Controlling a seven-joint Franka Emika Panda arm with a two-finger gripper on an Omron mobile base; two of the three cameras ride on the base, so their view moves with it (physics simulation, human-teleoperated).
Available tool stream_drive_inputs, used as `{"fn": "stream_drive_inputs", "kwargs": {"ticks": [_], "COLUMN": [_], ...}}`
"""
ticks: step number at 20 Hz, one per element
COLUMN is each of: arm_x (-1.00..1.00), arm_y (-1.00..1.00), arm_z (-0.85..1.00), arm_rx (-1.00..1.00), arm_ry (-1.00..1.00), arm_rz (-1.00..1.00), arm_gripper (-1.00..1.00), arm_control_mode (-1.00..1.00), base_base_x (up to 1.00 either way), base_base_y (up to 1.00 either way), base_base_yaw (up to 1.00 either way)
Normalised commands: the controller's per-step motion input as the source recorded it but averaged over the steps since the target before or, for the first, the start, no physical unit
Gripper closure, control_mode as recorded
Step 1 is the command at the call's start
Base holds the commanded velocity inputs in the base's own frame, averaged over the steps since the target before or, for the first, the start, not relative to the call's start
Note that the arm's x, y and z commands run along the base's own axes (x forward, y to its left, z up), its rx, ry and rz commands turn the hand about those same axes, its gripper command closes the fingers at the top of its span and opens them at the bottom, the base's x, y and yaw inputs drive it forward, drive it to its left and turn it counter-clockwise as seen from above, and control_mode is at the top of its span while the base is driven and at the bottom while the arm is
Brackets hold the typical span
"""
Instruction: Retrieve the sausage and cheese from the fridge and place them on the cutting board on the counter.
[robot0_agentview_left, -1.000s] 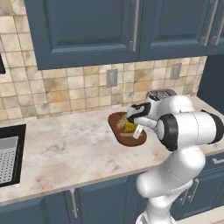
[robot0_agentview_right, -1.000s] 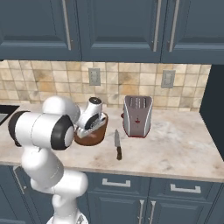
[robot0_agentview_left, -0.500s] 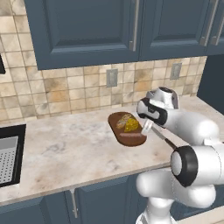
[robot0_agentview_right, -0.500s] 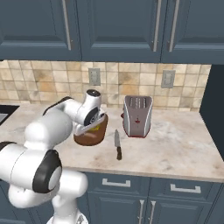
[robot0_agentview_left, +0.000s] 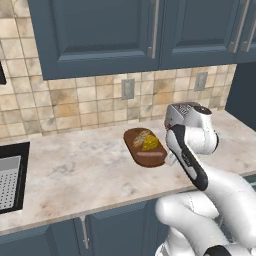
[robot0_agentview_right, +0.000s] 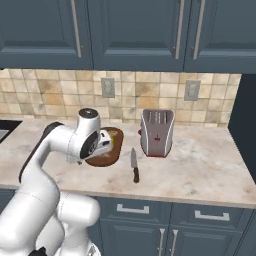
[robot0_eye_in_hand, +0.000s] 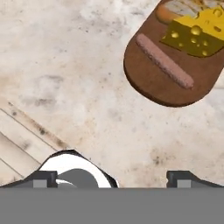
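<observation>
The dark brown oval cutting board (robot0_eye_in_hand: 151, 85) lies on the beige counter (robot0_eye_in_hand: 65, 65). On it the pinkish sausage (robot0_eye_in_hand: 164, 67) lies crosswise, with the yellow cheese (robot0_eye_in_hand: 197, 37) wedge beside it. My gripper (robot0_eye_in_hand: 114, 178) hovers open over bare counter, short of the board's near end, with nothing between its fingers. In the left base view the board (robot0_agentview_left: 131, 142) carries the sausage (robot0_agentview_left: 149, 155) and the cheese (robot0_agentview_left: 149, 144), and my arm stands just to its right. The fridge is out of view.
A tan bread-like piece (robot0_eye_in_hand: 175, 11) shares the board's far end. A knife (robot0_agentview_right: 135, 167) lies right of the board (robot0_agentview_right: 112, 155), with a toaster (robot0_agentview_right: 157, 132) behind it. A sink (robot0_agentview_left: 10, 180) sits at the far left. Dark blue cabinets hang above.
My hand has pulled back off the board toward the counter's front edge, and the arm has swung round. The sausage and cheese stay on the board.
</observation>
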Motion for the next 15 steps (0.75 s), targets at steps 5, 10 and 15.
{"fn": "stream_drive_inputs", "kwargs": {"ticks": [5, 10, 15], "arm_x": [-1.00, -1.00, -1.00], "arm_y": [0.00, 0.00, 0.00], "arm_z": [0.60, 0.73, 0.69], "arm_rx": [0.00, 0.03, 0.02], "arm_ry": [-0.02, -0.08, -0.11], "arm_rz": [-0.26, -0.15, -0.11], "arm_gripper": [-1.00, -1.00, -1.00], "arm_control_mode": [-1.00, -1.00, -1.00], "base_base_x": [0.00, 0.00, 0.00], "base_base_y": [0.00, 0.00, 0.00], "base_base_yaw": [0.00, 0.00, 0.00]}}
